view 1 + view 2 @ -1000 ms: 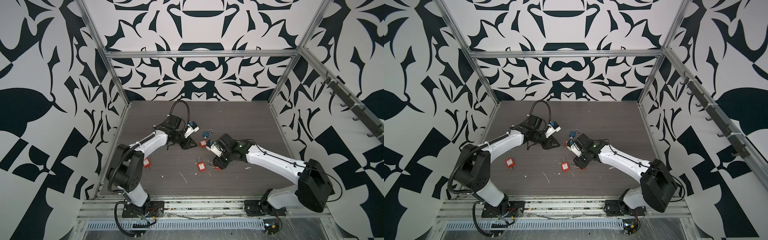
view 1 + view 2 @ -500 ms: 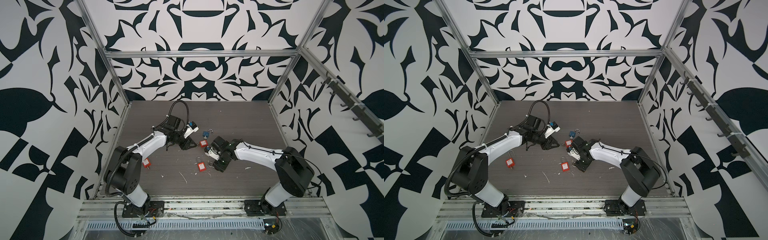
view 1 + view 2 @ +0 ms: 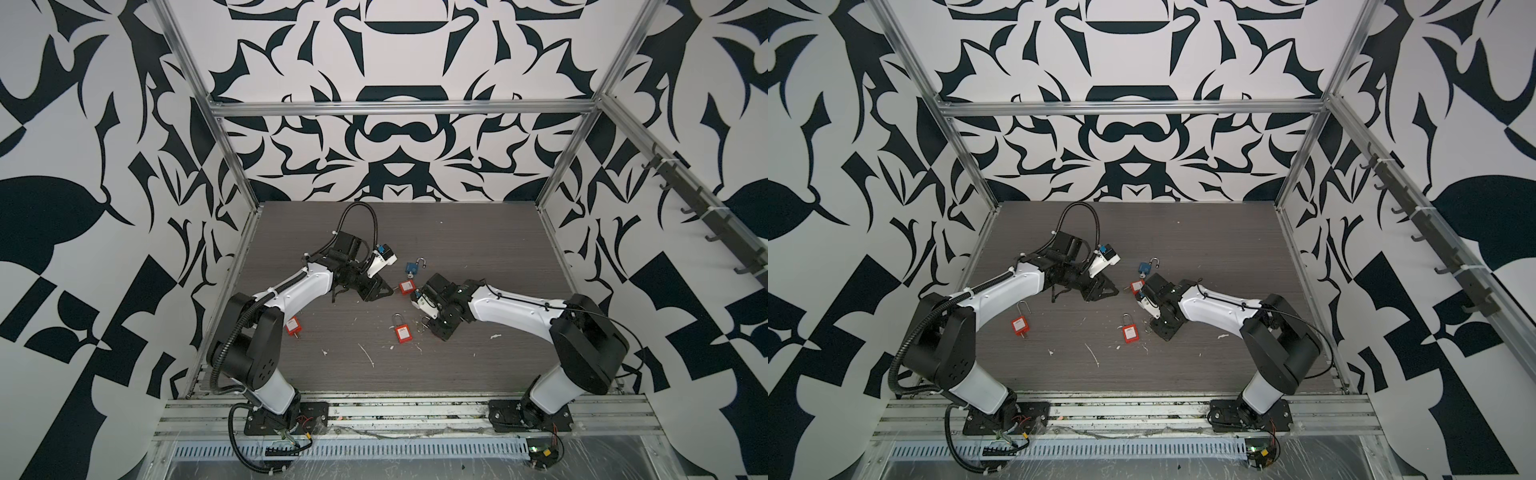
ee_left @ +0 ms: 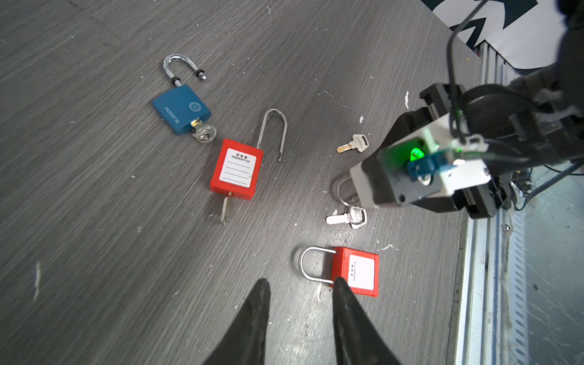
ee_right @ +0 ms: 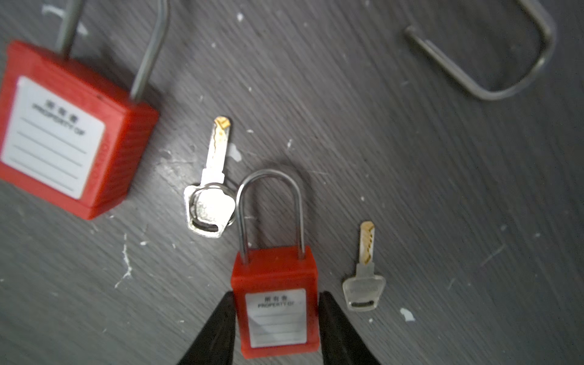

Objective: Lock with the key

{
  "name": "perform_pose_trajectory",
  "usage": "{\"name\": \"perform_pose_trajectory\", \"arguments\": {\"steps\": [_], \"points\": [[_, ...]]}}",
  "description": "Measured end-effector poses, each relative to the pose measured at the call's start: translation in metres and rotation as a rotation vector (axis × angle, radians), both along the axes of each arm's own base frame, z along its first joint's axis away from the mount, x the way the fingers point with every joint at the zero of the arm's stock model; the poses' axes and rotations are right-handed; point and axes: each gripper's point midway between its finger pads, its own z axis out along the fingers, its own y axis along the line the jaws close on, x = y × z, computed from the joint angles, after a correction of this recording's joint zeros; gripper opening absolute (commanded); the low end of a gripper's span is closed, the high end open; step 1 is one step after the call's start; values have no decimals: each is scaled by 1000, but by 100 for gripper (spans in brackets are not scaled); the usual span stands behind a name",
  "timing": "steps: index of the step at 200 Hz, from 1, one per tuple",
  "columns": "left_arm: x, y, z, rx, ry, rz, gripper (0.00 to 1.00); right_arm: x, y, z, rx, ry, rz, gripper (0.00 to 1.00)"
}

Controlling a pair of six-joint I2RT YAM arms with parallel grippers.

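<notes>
At the left of the desk (image 3: 457, 232) lies a lone red padlock (image 3: 293, 327). The left tool (image 4: 300, 282) hangs over the desk, jaws apart with nothing between them. Beyond it lies a blue padlock (image 4: 181, 109), key in, shackle open. On the right, the right tool (image 5: 275, 295) is clamped on the body of a small red padlock (image 5: 275, 319), which lies flat between a ringed key (image 5: 210, 202) and a loose key (image 5: 363, 284).

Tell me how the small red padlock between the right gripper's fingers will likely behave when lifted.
The small red padlock looks rigid; its flat sides should sit steady in the right gripper. The closed shackle probably will not swing. Smooth plastic may slip.
</notes>
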Motion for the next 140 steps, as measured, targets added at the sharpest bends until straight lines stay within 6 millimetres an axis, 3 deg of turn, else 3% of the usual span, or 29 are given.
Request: {"name": "perform_pose_trajectory", "arguments": {"steps": [50, 140], "points": [[0, 0, 1, -2, 1, 3, 36, -1, -1, -1, 2, 7, -135, 40], [0, 0, 4, -5, -5, 4, 37, 4, 1, -1, -23, -3, -313, 44]]}}
